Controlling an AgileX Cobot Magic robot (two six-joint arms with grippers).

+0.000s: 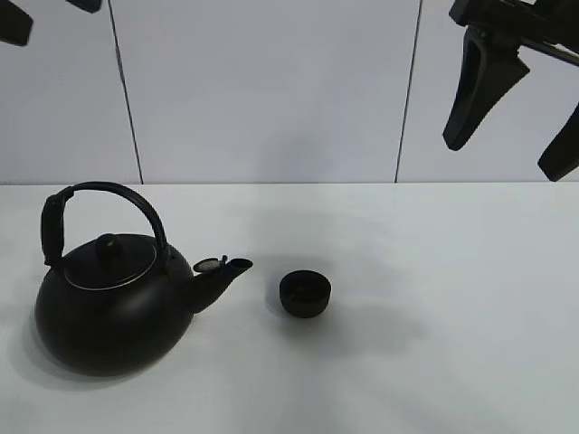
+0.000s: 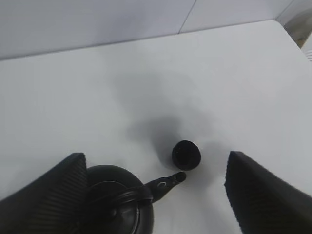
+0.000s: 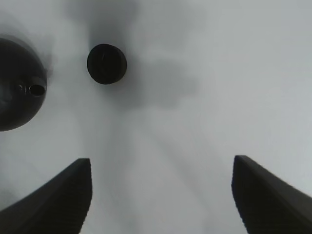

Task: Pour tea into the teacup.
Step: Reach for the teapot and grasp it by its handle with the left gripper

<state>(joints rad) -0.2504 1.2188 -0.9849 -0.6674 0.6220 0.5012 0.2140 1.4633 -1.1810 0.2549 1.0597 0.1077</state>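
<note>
A big round black kettle (image 1: 109, 312) with an arched handle stands at the left of the white table, its spout (image 1: 226, 271) pointing right. The small matte-black teacup (image 1: 305, 294) stands just right of the spout, upright and apart from it. The cup also shows in the left wrist view (image 2: 185, 154) and the right wrist view (image 3: 107, 64). My left gripper (image 2: 156, 195) is open, high above the kettle (image 2: 117, 204). My right gripper (image 1: 516, 136) is open and empty, raised high at the upper right, far from the cup; the right wrist view shows its fingers (image 3: 53, 204) spread wide.
The white table (image 1: 434, 344) stretches right of the cup. A white panelled wall (image 1: 271, 90) stands behind it. The table's far right edge (image 2: 292, 34) shows in the left wrist view.
</note>
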